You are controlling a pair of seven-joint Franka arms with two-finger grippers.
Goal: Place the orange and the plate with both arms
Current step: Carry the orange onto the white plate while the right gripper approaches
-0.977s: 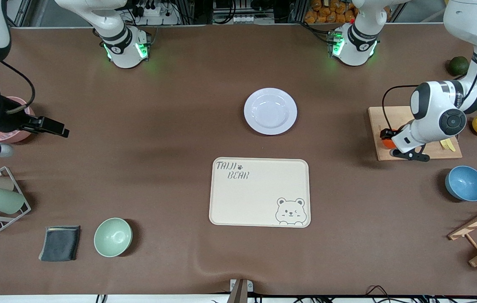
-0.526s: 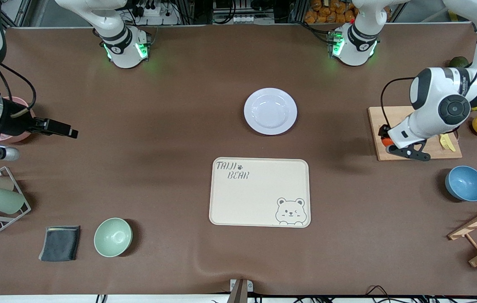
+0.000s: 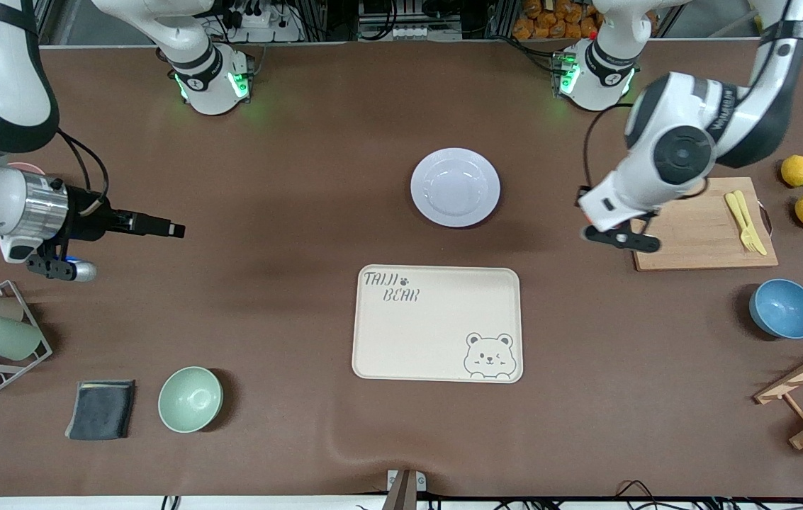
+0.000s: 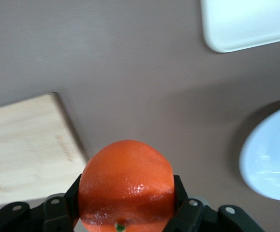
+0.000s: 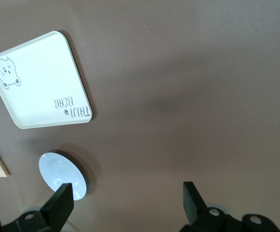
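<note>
Orange (image 4: 125,183) — clamped in left tool (image 4: 125,212) — above bare table.

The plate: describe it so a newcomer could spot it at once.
Find the cream rectangular bear tray mid-table. Just farther from the front camera lies the round white shallow plate, bare. Unlike the pale green bowl and the blue bowl, it is flat and wide-rimmed.

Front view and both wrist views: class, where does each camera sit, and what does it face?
Front view: high across the table, facing both arms' bases.
Left wrist view: on the left arm, looking down past the orange in its fingers.
Right wrist view: on the right arm, looking down between open fingers.
All share the plate and bear tray.
</note>
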